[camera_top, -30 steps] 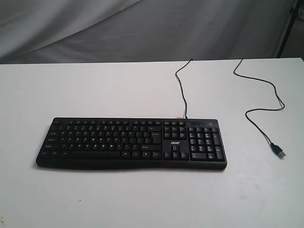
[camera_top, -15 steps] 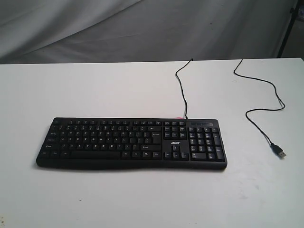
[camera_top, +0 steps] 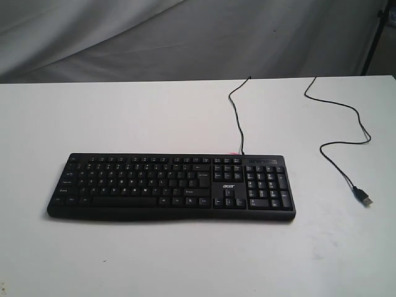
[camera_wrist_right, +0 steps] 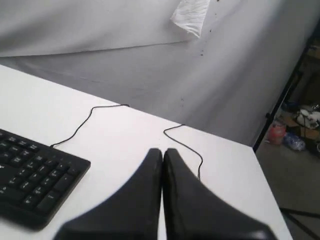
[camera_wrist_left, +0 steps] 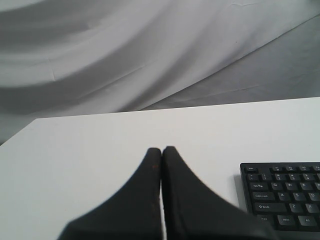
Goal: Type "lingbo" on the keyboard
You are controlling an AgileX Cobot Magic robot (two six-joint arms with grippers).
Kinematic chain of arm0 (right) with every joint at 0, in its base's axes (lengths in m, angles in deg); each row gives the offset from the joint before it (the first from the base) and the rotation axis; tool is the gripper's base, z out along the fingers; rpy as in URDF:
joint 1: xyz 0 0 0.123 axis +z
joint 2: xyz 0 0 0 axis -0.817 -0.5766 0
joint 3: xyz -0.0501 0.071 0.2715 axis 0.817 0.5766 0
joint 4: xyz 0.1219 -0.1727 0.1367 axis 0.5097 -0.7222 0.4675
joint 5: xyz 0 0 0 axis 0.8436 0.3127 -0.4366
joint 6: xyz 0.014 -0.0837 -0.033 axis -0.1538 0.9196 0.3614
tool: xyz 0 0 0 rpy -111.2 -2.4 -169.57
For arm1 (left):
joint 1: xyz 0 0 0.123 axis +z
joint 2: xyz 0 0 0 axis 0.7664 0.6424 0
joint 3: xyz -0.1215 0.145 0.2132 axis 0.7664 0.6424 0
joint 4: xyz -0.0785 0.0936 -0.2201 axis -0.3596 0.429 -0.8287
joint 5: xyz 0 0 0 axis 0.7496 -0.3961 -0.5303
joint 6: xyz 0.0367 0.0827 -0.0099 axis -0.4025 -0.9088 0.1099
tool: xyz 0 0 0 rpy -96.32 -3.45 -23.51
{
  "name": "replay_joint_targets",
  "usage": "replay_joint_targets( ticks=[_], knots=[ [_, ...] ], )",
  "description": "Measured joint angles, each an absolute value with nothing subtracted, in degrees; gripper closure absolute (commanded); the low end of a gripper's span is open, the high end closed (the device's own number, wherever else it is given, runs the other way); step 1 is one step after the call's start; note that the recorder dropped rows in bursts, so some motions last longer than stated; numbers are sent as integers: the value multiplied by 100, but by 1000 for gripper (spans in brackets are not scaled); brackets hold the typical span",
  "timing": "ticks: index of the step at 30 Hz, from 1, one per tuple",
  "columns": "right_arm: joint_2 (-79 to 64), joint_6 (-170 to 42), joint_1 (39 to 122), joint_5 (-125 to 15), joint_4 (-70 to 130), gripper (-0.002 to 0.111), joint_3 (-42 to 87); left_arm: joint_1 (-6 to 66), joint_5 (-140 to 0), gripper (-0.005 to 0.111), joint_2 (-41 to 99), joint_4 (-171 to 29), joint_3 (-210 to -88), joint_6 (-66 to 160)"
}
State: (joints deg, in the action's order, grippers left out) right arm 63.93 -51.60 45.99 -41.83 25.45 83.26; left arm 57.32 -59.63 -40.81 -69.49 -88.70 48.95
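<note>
Nothing has shifted since the earlier pictures: the keyboard (camera_top: 171,187) lies where it lay, nearer the bench's (camera_top: 124,117) front edge than its far one, and no arm shows in the exterior view. Its long axis runs parallel to that front edge, with the number pad toward the bench's right edge. The cable (camera_top: 237,111) leaves its back side toward the far edge, and the USB plug (camera_top: 364,199) lies loose near the right edge.

The left gripper (camera_wrist_left: 161,150) has its fingers pressed together, holding nothing, and sits off the board's left end, looking at the Caps Lock and Shift corner. The right gripper (camera_wrist_right: 162,151), likewise pressed together and empty, sits off the number-pad end.

Typing has not begun. By the usual layout L would sit about halfway along the board, so neither arm looks clearly nearer; the right would have to cross the number pad, the left the letter rows
</note>
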Motion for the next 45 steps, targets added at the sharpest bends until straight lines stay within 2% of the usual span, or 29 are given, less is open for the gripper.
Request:
replay_joint_targets(
  ticks=[8, 45],
  knots=[
    [6393, -5493, 4599, -4224, 2506, 108, 8712, 5732, -5963, 106, -4081, -6949, -8870, 4895],
    [6393, -5585, 4599, -4224, 2694, 108, 8712, 5732, -5963, 106, -4081, -6949, -8870, 4895]
  ],
)
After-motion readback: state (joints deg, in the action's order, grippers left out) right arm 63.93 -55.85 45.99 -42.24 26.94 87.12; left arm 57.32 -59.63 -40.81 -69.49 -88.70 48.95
